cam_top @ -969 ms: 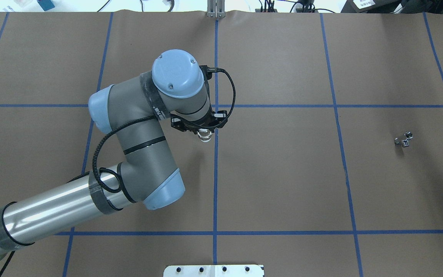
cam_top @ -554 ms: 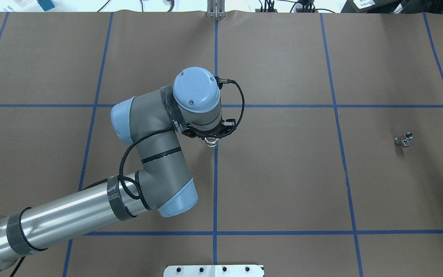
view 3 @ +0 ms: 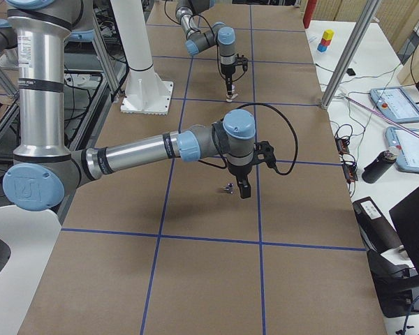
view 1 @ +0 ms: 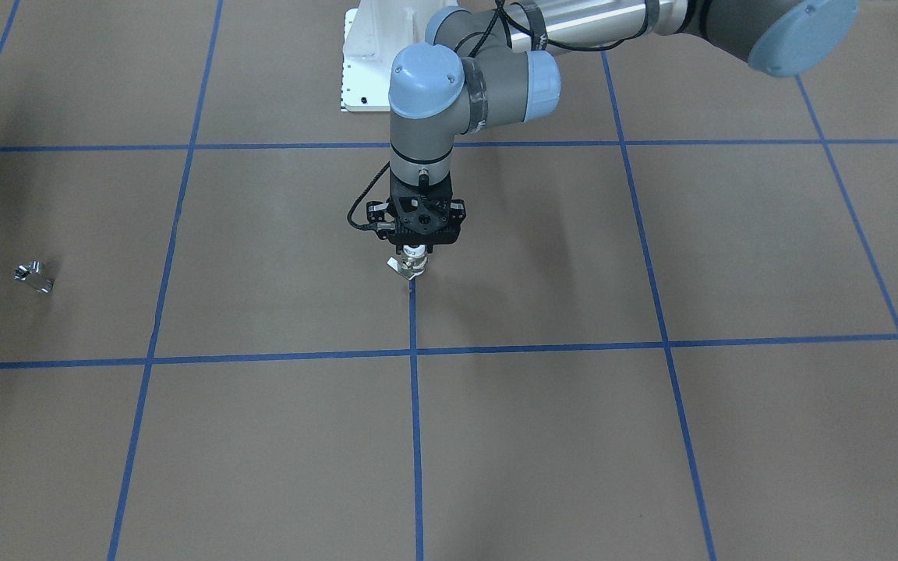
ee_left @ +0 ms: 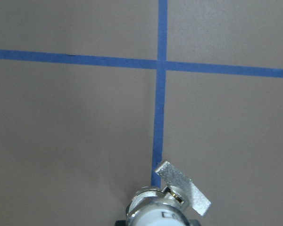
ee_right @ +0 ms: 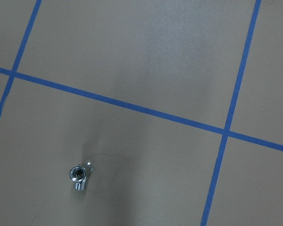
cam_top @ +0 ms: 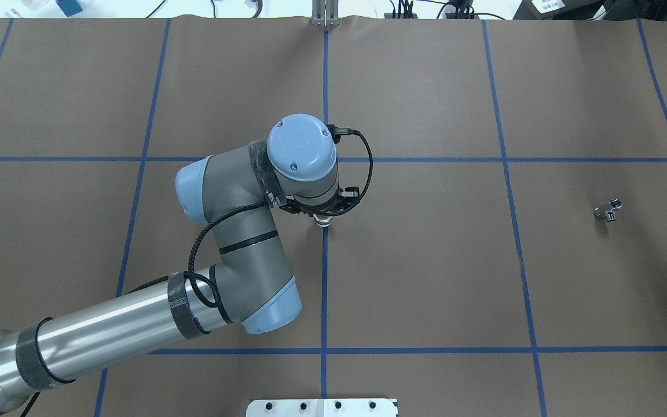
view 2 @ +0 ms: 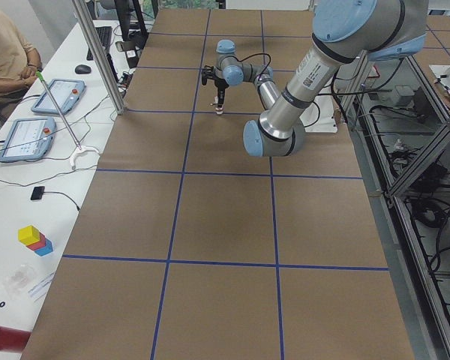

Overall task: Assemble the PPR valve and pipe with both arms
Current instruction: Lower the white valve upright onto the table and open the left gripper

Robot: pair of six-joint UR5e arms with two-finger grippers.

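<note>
My left gripper [view 1: 415, 251] points straight down at the table's middle, shut on the PPR valve [view 1: 410, 266]. The valve hangs upright just above the blue tape line, its flat lever [ee_left: 184, 187] sticking sideways. In the overhead view the valve [cam_top: 323, 221] peeks out under the left wrist. The pipe [cam_top: 608, 210], a small shiny metal fitting, lies alone on the brown paper far to my right; it also shows in the front view [view 1: 34, 276]. The right wrist view looks down on the pipe [ee_right: 79, 175]. My right gripper [view 3: 244, 188] hovers close beside the pipe [view 3: 228, 187]; I cannot tell whether it is open.
Brown paper with a blue tape grid covers the table. The white bolted pedestal plate [cam_top: 322, 407] sits at the near edge. A side bench with tablets [view 2: 30, 135] and a seated operator runs along the far side, with aluminium posts [view 3: 349, 56] at the table edge.
My left arm has carried the valve to the right and a little toward the robot, onto the centre tape line. The pipe has not moved.
</note>
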